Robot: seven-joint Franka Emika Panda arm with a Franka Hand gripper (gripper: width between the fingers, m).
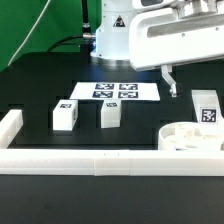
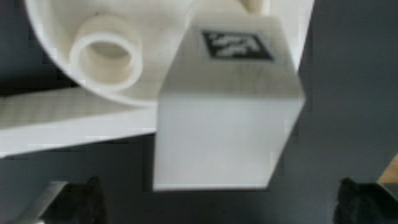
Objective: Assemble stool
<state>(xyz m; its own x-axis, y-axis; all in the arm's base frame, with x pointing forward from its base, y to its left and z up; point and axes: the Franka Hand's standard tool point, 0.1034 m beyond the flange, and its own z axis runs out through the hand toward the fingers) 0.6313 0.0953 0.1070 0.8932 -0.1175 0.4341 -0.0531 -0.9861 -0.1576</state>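
Black table [image 1: 30, 95], green backdrop [image 1: 25, 30], white rail [image 1: 90, 165] along one edge; gripper [image 2: 217, 202] spread wide, clear of the upright leg [image 1: 207, 112]

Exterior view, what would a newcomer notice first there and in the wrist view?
The tagged white leg standing upright at the round seat, on the exterior view's right, with the open gripper straddling it, fingers clear. Next, two more legs sit loose in front of the marker board.
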